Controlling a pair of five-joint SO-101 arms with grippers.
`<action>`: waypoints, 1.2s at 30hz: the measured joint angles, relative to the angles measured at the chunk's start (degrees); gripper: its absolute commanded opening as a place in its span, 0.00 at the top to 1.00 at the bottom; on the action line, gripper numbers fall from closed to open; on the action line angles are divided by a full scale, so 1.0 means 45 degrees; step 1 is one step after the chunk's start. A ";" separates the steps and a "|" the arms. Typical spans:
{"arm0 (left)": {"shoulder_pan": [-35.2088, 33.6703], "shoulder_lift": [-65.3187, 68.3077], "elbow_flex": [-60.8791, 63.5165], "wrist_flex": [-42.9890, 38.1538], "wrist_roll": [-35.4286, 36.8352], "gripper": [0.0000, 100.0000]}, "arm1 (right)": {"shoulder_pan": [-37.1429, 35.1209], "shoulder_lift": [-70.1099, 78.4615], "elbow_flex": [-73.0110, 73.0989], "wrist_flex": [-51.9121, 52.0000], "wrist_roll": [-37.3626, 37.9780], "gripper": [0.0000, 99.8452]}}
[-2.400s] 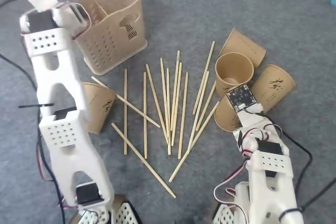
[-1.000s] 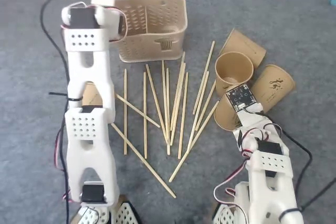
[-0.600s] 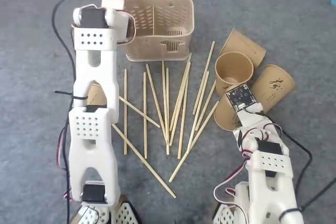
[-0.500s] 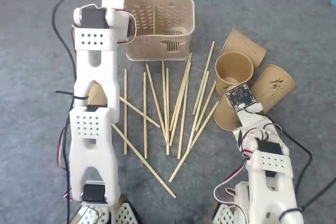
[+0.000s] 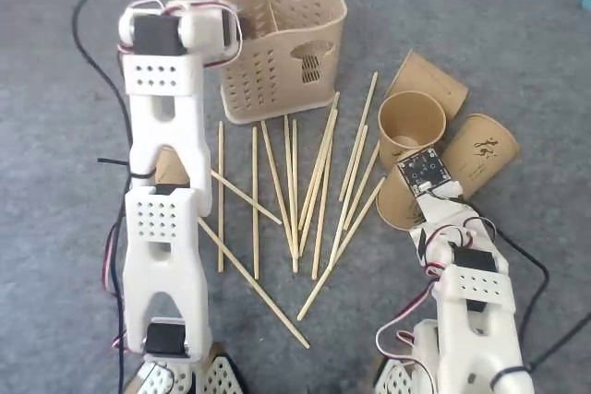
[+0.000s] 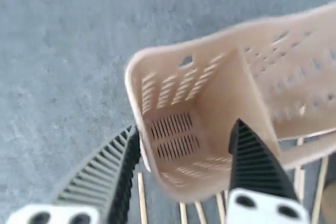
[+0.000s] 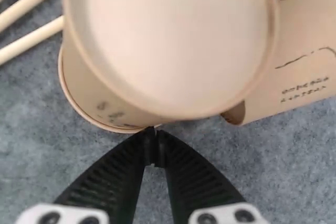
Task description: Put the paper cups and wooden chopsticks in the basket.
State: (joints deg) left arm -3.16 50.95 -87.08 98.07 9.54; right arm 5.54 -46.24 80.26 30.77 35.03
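Swung round and tipped since half a second ago, the basket (image 5: 277, 53) now shows its slotted side. Nearest, the right claw (image 7: 152, 139) sits clenched and empty against the clustered paper cups (image 5: 411, 122), probably waiting. Wooden chopsticks (image 5: 295, 191) lie fanned across the tabletop (image 5: 517, 62). Farthest, the left claw (image 6: 186, 127) straddles the basket's end section, apparently releasing it after repositioning it.

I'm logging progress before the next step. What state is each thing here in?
basket: empty where its inside shows, released at one end by the left gripper.
upright paper cup: standing, open end up, empty.
other paper cups: lying on their sides on the mat.
chopsticks: loose on the mat, none in the basket.
right gripper: shut, holding nothing.
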 measured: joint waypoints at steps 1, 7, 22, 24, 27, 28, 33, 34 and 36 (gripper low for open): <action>0.0000 0.0000 -0.0508 0.0078 -0.0020 0.73 | 0.0000 0.0000 0.0000 0.0000 0.0000 0.99; 0.0020 -0.0098 -0.1446 0.0137 0.0059 0.73 | 0.0000 0.0000 0.0000 0.0000 0.0000 0.99; 0.1719 -0.2481 0.2051 0.0156 -0.0645 0.78 | 0.0000 0.0000 0.0000 0.0000 0.0000 0.99; 0.1973 -0.3145 0.3419 0.0156 -0.1504 0.78 | 0.0000 0.0000 0.0000 0.0000 0.0000 0.99; 0.2188 -0.3692 0.4982 0.0156 -0.2930 0.78 | 0.0000 0.0000 0.0000 0.0000 0.0000 0.99; 0.2208 -0.3751 0.5255 0.0156 -0.3321 0.78 | 0.0000 0.0000 0.0000 0.0000 0.0000 0.99; 0.2012 -0.3770 0.5919 -0.0625 -0.4063 0.78 | 0.0000 0.0000 0.0000 0.0000 0.0000 0.99; 0.1973 -0.3868 0.6115 -0.0918 -0.4161 0.78 | 0.0000 0.0000 0.0000 0.0000 0.0000 0.99; 0.1915 -0.4005 0.6545 -0.1387 -0.4513 0.78 | 0.0000 0.0000 0.0039 0.0000 0.0000 0.99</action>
State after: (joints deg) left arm 5.45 32.92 -57.63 91.82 -10.77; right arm 5.54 -46.24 80.44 30.77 35.03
